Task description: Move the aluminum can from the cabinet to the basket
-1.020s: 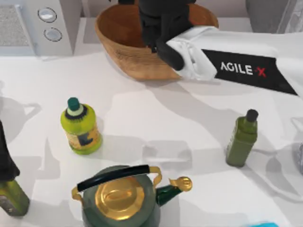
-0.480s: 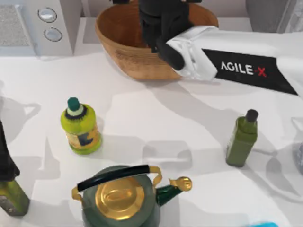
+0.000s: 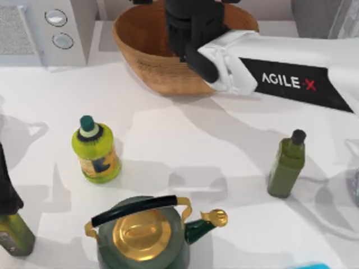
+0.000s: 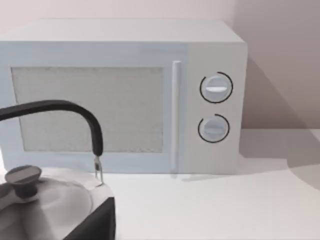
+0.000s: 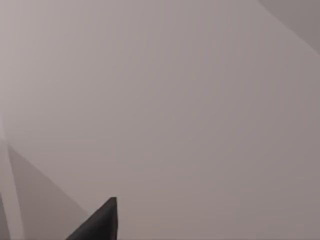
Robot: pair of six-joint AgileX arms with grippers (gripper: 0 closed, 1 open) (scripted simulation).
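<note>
Above the tan-brown ribbed woven basket at the table's far edge, the right arm's black gripper hangs over the bowl; whether its fingers are parted or closed cannot be told. Aluminum can's place cannot be told.

R arm black panel reads "AGILE X".

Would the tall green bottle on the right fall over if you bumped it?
Probably yes. The olive-green bottle stands upright, tall and narrow on a small base, so a push near its dark cap would likely tip it. Its squarish sides suggest it wouldn't roll far.
</note>
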